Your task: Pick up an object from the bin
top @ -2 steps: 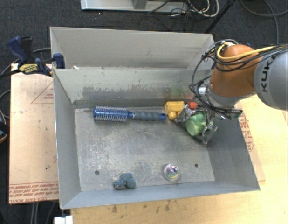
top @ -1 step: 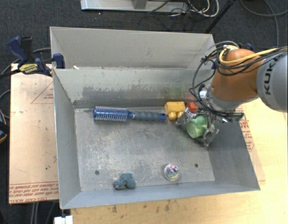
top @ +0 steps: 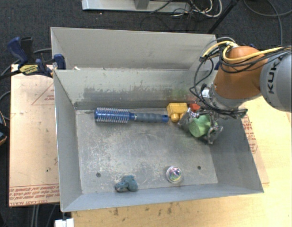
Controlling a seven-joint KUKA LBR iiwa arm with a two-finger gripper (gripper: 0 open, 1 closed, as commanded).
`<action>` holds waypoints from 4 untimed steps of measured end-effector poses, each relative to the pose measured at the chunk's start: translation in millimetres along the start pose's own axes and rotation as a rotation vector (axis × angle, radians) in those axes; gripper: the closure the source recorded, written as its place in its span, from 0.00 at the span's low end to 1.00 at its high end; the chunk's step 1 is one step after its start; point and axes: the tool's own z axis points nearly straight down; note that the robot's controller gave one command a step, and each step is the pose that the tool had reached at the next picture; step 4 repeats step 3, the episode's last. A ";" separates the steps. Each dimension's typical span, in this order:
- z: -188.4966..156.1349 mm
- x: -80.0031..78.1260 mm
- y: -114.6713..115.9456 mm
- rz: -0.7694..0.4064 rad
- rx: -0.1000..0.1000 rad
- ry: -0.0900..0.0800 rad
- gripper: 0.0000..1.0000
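Observation:
My gripper is low at the bin's right side, under the orange wrist cover. A light green rounded object sits between its fingers, one metal finger showing on its right. A small yellow block lies just to the left of the green object, close to or touching it. A blue hairbrush stretches along the back of the floor, its handle end reaching the yellow block.
A small shiny round thing lies near the front middle of the floor. A grey-blue lump rests at the front, left of it. The arm comes in over the bin's right wall.

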 end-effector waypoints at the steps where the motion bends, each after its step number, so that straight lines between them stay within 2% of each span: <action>1: 0.0 1.9 2.2 -0.036 -0.009 0.002 0.00; 2: -0.6 2.3 1.9 -0.031 -0.009 -0.001 1.00; 3: -123.7 -8.1 21.6 -0.272 -0.003 0.021 1.00; 4: -123.7 -8.1 21.6 -0.272 -0.003 0.021 1.00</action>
